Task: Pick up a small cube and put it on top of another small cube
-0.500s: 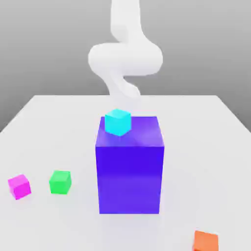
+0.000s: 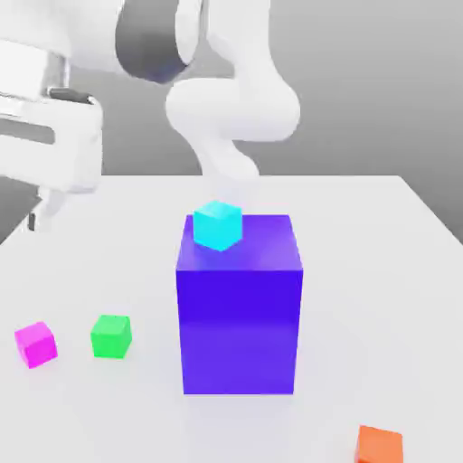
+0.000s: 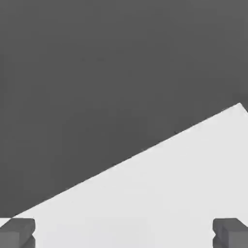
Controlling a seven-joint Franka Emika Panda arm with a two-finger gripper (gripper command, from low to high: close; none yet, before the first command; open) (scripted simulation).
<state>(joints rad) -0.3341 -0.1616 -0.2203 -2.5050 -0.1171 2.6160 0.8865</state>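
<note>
Pink cube (image 2: 36,344), the small one, sits on the white table (image 2: 380,271) at the near left of the exterior view, with nothing touching it. Just to its right, a short gap away, rests a small green cube (image 2: 111,335), also flat on the table.

Toward the middle of the table stands a big blue block (image 2: 239,307), far larger than the small cubes. A small cyan cube (image 2: 217,225) sits on top of it, at the far left corner of its upper face. An orange cube (image 2: 379,446) lies at the near right edge of the exterior view, partly cut off by the frame, well apart from everything else.

The white robot arm (image 2: 231,108) rises behind the blue block and bends across to the upper left of the exterior view, where its hand (image 2: 50,149) hangs high above the left part of the table, well above the pink and green cubes.

In the hand view the gripper (image 3: 124,232) has its two dark fingers (image 3: 17,232) spread wide apart, one at each side, with only bare white table between them and nothing held. Beyond the table edge lies a plain dark grey background.
</note>
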